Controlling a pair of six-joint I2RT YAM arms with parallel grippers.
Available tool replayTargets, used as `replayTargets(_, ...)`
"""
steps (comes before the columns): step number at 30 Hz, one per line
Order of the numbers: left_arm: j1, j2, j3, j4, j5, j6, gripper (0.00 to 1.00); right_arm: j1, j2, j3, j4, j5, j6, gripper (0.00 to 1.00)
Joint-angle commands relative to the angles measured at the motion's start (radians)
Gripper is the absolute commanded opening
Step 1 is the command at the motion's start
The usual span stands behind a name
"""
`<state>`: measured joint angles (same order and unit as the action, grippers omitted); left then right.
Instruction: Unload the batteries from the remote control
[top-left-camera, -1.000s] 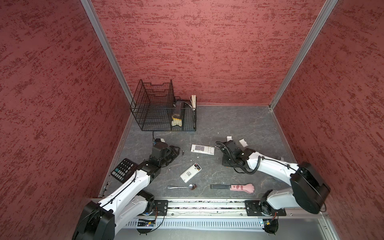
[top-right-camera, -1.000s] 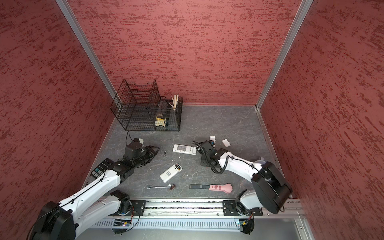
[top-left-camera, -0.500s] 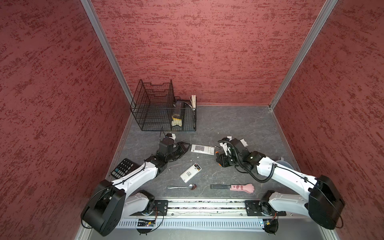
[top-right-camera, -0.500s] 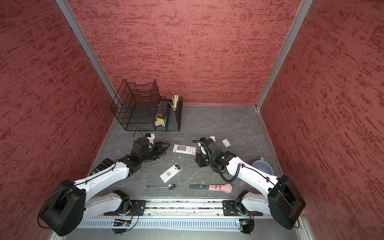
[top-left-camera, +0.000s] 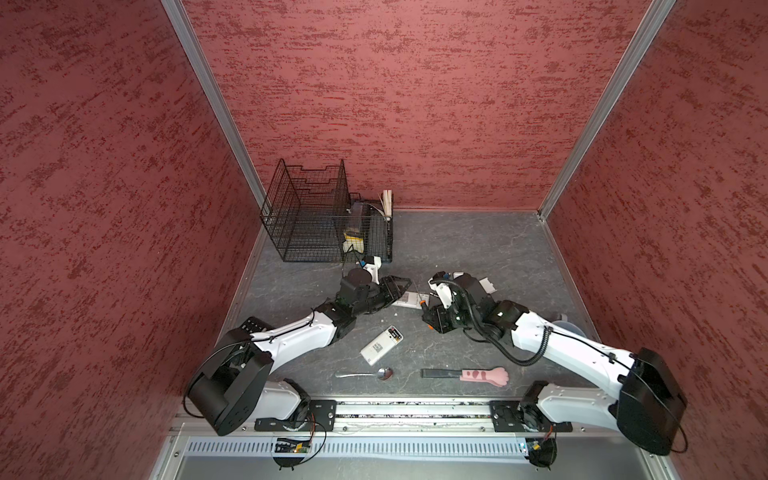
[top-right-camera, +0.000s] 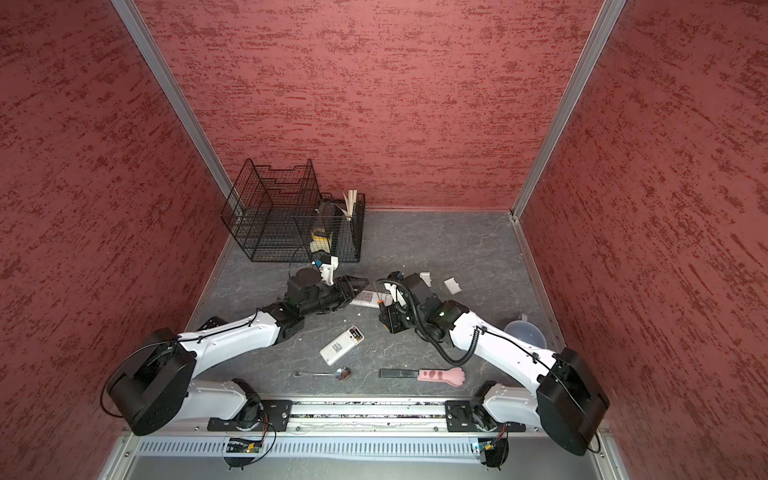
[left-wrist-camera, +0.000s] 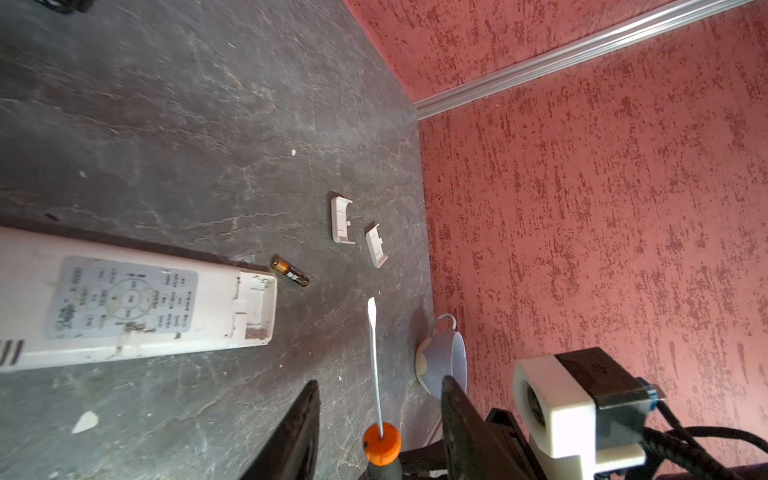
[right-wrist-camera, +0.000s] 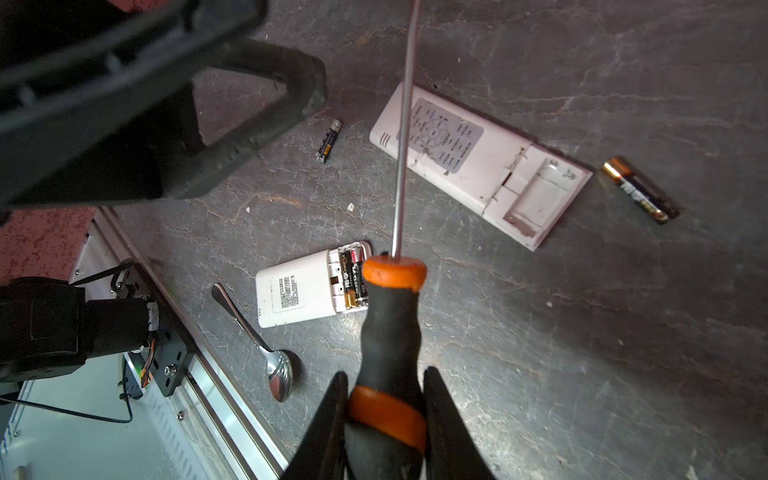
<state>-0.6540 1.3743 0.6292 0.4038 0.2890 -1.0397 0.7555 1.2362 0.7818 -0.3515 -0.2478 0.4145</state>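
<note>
- One wire rack (top-left-camera: 324, 220), biggest item, sits in back-left corner of grey tabletop (top-left-camera: 478, 249).
- My L gripper (top-left-camera: 402, 287): jaws apart, nothing between them. In both top views it hovers over one end of big remote (right-wrist-camera: 478, 166).
- My R gripper (right-wrist-camera: 385, 376): clamped on screwdriver (right-wrist-camera: 388, 316) handle, shaft pointing toward L gripper. In R wrist view the shaft crosses big remote.
- Big remote: white, flat on tabletop between the 2 grippers. Bay at one end is uncovered and empty.
- Small remote (right-wrist-camera: 299, 293): white, nearer front rail, cover off. Seated batteries (right-wrist-camera: 353, 278) x2 lie side by side in its bay.
- Pink paw-handled tool (top-left-camera: 484, 376) and spoon (right-wrist-camera: 253, 332) lie near front edge, well apart from both grippers.
- Pale cup (left-wrist-camera: 444, 365) stands by R wall.
- Battery covers (left-wrist-camera: 341, 219) x2, white, lie loose just beside each other, beyond big remote's bay end.
- Battery 1 (right-wrist-camera: 640, 189): loose on tabletop, just beside big remote's bay end.
- Battery 2 (right-wrist-camera: 329, 140): loose on tabletop near remote's other end, close to L gripper finger.
</note>
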Motion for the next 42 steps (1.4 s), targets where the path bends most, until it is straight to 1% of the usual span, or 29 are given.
replayTargets(1, -0.021, 0.027, 0.028, 0.039, -0.005, 0.005, 0.47, 0.008, -0.014, 0.034, 0.022, -0.013, -0.016, 0.00)
replayTargets(8, -0.073, 0.051, 0.053, 0.012, -0.014, 0.022, 0.46, 0.008, -0.030, 0.033, 0.029, -0.014, -0.010, 0.00)
replayTargets(15, -0.120, 0.021, 0.039, -0.040, -0.042, 0.051, 0.43, 0.008, -0.050, 0.026, 0.054, -0.030, 0.005, 0.00)
replayTargets(21, -0.134, 0.000, 0.028, -0.055, -0.049, 0.064, 0.37, 0.008, -0.060, 0.009, 0.096, -0.067, 0.023, 0.00)
replayTargets(28, -0.136, 0.001, 0.038, -0.066, -0.055, 0.081, 0.26, 0.008, -0.055, 0.008, 0.101, -0.081, 0.030, 0.00)
replayTargets(31, -0.136, 0.002, 0.037, -0.068, -0.059, 0.081, 0.16, 0.009, -0.059, 0.010, 0.093, -0.078, 0.029, 0.00)
replayTargets(34, -0.134, 0.003, 0.035, -0.067, -0.066, 0.081, 0.03, 0.008, -0.066, 0.011, 0.090, -0.073, 0.030, 0.00)
replayTargets(35, -0.132, 0.001, 0.035, -0.066, -0.073, 0.079, 0.00, 0.009, -0.072, 0.010, 0.091, -0.066, 0.032, 0.01)
replayTargets(38, -0.120, 0.002, 0.029, -0.042, -0.088, 0.066, 0.00, 0.008, -0.094, 0.003, 0.099, -0.041, 0.048, 0.08)
replayTargets(40, -0.103, 0.002, 0.029, -0.017, -0.101, 0.047, 0.00, 0.009, -0.118, -0.012, 0.120, -0.017, 0.073, 0.20)
replayTargets(41, -0.094, 0.004, 0.029, -0.002, -0.104, 0.038, 0.00, 0.008, -0.131, -0.018, 0.137, -0.005, 0.084, 0.24)
replayTargets(42, -0.081, 0.005, 0.030, 0.020, -0.103, 0.022, 0.00, 0.008, -0.147, -0.030, 0.158, 0.011, 0.099, 0.31)
